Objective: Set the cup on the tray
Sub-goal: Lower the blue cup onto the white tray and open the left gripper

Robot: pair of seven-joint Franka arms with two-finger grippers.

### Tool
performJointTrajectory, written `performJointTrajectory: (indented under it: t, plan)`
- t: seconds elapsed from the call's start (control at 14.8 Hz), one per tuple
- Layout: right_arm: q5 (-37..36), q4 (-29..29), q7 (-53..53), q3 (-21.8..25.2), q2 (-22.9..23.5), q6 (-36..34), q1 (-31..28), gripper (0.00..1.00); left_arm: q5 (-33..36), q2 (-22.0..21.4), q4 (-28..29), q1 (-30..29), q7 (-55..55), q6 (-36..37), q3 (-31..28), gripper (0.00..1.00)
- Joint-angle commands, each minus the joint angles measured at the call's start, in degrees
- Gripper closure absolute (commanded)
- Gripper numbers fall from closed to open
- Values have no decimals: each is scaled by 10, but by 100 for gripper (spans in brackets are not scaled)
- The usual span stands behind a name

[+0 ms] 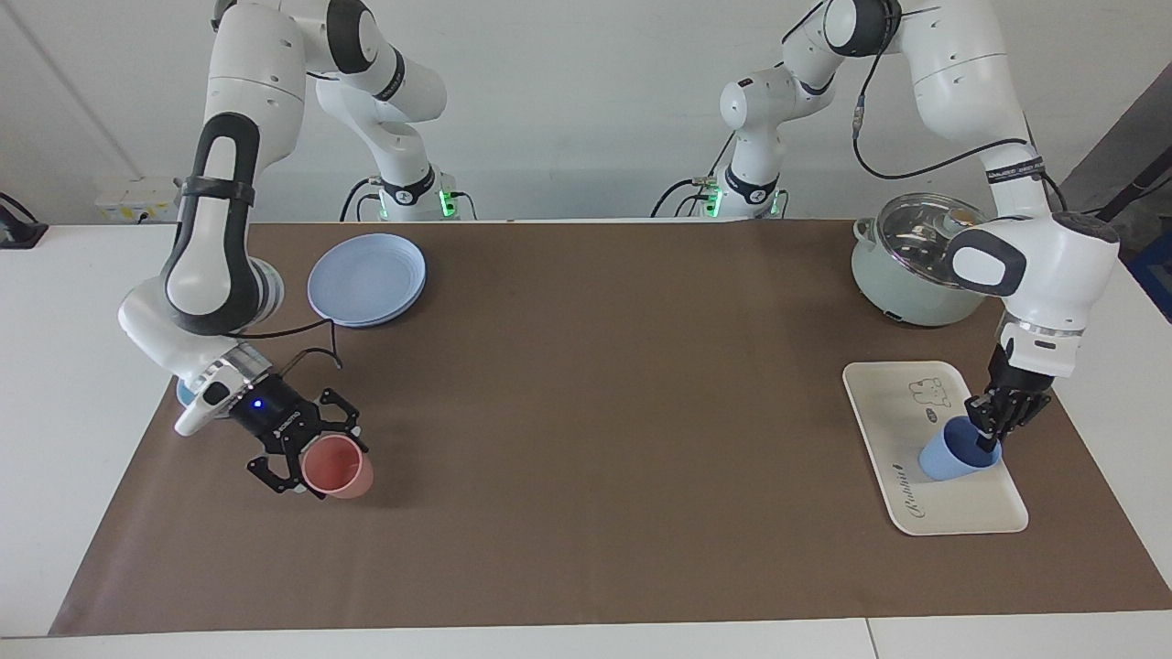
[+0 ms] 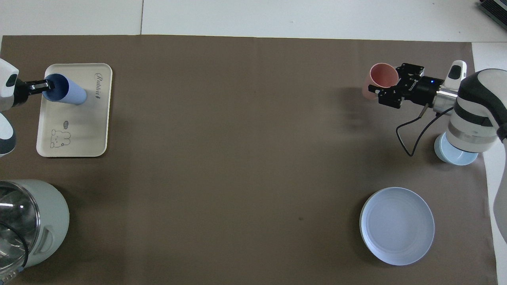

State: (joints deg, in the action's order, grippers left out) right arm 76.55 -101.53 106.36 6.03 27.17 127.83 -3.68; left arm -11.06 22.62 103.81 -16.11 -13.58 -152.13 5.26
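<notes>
The brown mat (image 1: pixel 586 430) is seen covering most of the table, with its wide middle left bare between the two arms. At the left arm's end, a pale green pot (image 1: pixel 906 275) with a glass lid is set nearer the robots than the cream tray (image 1: pixel 879 430), which lies close to the mat's edge. The blue cup (image 1: pixel 952 455) is stood on the tray, beside the "Robbin" lettering, and its rim is pinched by the left gripper (image 1: pixel 993 428), one finger inside. At the right arm's end, stacked blue plates (image 1: pixel 368 278) are placed nearer the robots, with a light-blue bowl (image 2: pixel 455 156) partly hidden under the arm. A pink cup (image 1: pixel 341 467) is gripped at its rim by the right gripper (image 1: pixel 307 448) over the mat.
</notes>
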Motion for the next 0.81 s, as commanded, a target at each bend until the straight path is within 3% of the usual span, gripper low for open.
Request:
performJointTrajectory:
  t: [0.0,0.14,0.34,0.47,0.54,0.61,0.68,0.74]
  plan:
    - [46,-44,60,-7,-12,-8,-8,100,-10,-2,-2,2,-29,-5,1,17]
    - [66,-64,89,-7,-19,-7,-7,100,-9,-2,-37,12,-28,35,2,14]
    - [66,-68,97,-7,-19,-6,-6,100,-3,-3,-141,32,-19,185,-3,14]
    - [66,-68,98,-7,-19,-1,-6,100,2,-6,-181,48,-8,261,-4,14]
    - [66,-68,101,-7,-19,1,-6,91,22,-9,-189,63,8,287,-6,14]
    - [67,-71,100,-7,-19,1,-5,21,52,-10,-202,76,34,309,-6,14]
    - [68,-76,99,-7,-21,0,-6,0,83,-10,-219,90,56,337,-4,14]
    - [69,-76,98,-7,-22,0,-7,0,109,-10,-232,113,79,372,-5,14]
